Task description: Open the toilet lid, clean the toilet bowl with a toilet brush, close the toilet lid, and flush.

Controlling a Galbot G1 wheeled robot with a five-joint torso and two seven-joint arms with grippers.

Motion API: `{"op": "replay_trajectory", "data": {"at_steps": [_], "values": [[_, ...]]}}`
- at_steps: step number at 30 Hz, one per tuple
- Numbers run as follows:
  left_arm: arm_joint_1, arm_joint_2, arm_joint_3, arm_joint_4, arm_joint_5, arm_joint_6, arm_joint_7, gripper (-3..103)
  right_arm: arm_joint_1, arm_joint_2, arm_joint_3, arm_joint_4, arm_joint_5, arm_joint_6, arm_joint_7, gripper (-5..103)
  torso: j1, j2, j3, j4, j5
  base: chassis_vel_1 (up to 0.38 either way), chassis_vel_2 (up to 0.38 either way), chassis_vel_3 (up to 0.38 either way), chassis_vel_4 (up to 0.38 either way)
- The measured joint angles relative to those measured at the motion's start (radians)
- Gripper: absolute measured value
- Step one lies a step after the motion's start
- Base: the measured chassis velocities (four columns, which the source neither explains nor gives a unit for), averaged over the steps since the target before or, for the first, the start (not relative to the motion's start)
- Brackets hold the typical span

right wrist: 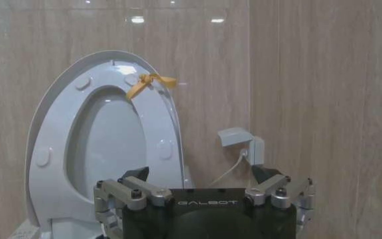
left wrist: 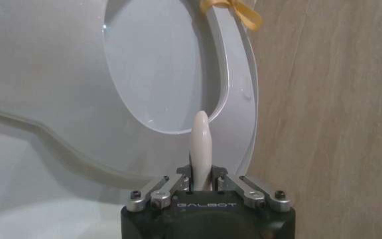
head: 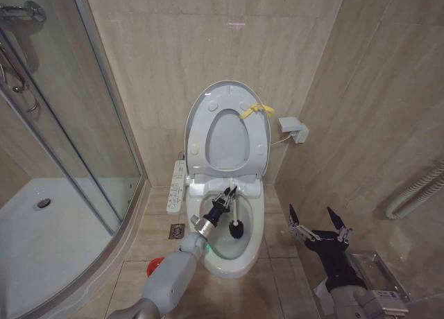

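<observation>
Scrubbing step: my left gripper [head: 227, 195] clamps the toilet brush [head: 234, 220] handle, bristle head down in the toilet bowl [head: 244, 258], toilet lid [head: 227, 128] upright. I'd sweep slowly along the wall. Right gripper [head: 319, 220] idles wide beside the toilet.

1. The toilet lid [head: 229, 128] stands upright against the wall, leaving the toilet bowl [head: 229, 253] open from above.
2. The left gripper [head: 227, 196] and the toilet brush [head: 236, 222] occupy the bowl's middle — little room beside them.
3. Right of the bowl, floor space holds the right gripper [head: 318, 218], fingers spread — side wall close by.
</observation>
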Motion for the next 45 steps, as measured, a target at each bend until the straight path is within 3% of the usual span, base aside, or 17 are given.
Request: {"op": "replay_trajectory", "data": {"at_steps": [4, 9, 14, 15, 20, 23, 28, 33, 40, 45], "values": [[-0.003, 0.017, -0.008, 0.005, 0.096, -0.025, 0.011, 19, 0.000, 0.000, 0.000, 0.000, 0.000, 0.000, 0.000, 100, 0.000, 0.000, 0.000, -0.0003, -0.0001, 0.000, 0.000, 0.000, 0.000], [0.012, 0.070, 0.005, -0.038, 0.127, -0.024, -0.002, 19, 0.000, 0.000, 0.000, 0.000, 0.000, 0.000, 0.000, 100, 0.000, 0.000, 0.000, 0.0002, 0.0000, 0.000, 0.000, 0.000, 0.000], [0.070, 0.177, 0.044, -0.179, 0.010, 0.051, -0.058, 19, 0.000, 0.000, 0.000, 0.000, 0.000, 0.000, 0.000, 100, 0.000, 0.000, 0.000, 0.0009, 0.0001, 0.000, 0.000, 0.000, 0.000], [0.092, 0.200, 0.048, -0.225, -0.031, 0.069, -0.078, 19, 0.000, 0.000, 0.000, 0.000, 0.000, 0.000, 0.000, 100, 0.000, 0.000, 0.000, 0.0000, -0.0002, 0.000, 0.000, 0.000, 0.000], [0.151, 0.239, 0.050, -0.336, -0.123, 0.117, -0.129, 19, 0.000, 0.000, 0.000, 0.000, 0.000, 0.000, 0.000, 100, 0.000, 0.000, 0.000, -0.0001, -0.0001, 0.000, 0.000, 0.000, 0.000], [0.227, 0.279, 0.040, -0.465, -0.175, 0.150, -0.196, 19, 0.000, 0.000, 0.000, 0.000, 0.000, 0.000, 0.000, 100, 0.000, 0.000, 0.000, -0.0002, 0.0001, 0.000, 0.000, 0.000, 0.000], [0.377, 0.304, -0.019, -0.623, -0.192, 0.169, -0.273, 19, 0.000, 0.000, 0.000, 0.000, 0.000, 0.000, 0.000, 100, 0.000, 0.000, 0.000, 0.0001, 0.0001, 0.000, 0.000, 0.000, 0.000], [0.560, 0.336, -0.081, -0.737, -0.172, 0.169, -0.277, 19, 0.000, 0.000, 0.000, 0.000, 0.000, 0.000, 0.000, 100, 0.000, 0.000, 0.000, 0.0006, 0.0000, 0.000, 0.000, 0.000, 0.000], [0.646, 0.368, -0.120, -0.803, -0.181, 0.171, -0.300, 19, 0.000, 0.000, 0.000, 0.000, 0.000, 0.000, 0.000, 100, 0.000, 0.000, 0.000, 0.0001, 0.0001, 0.000, 0.000, 0.000, 0.000], [0.659, 0.376, -0.119, -0.857, -0.241, 0.188, -0.363, 19, 0.000, 0.000, 0.000, 0.000, 0.000, 0.000, 0.000, 100, 0.000, 0.000, 0.000, -0.0003, 0.0001, 0.000, 0.000, 0.000, 0.000]]}}
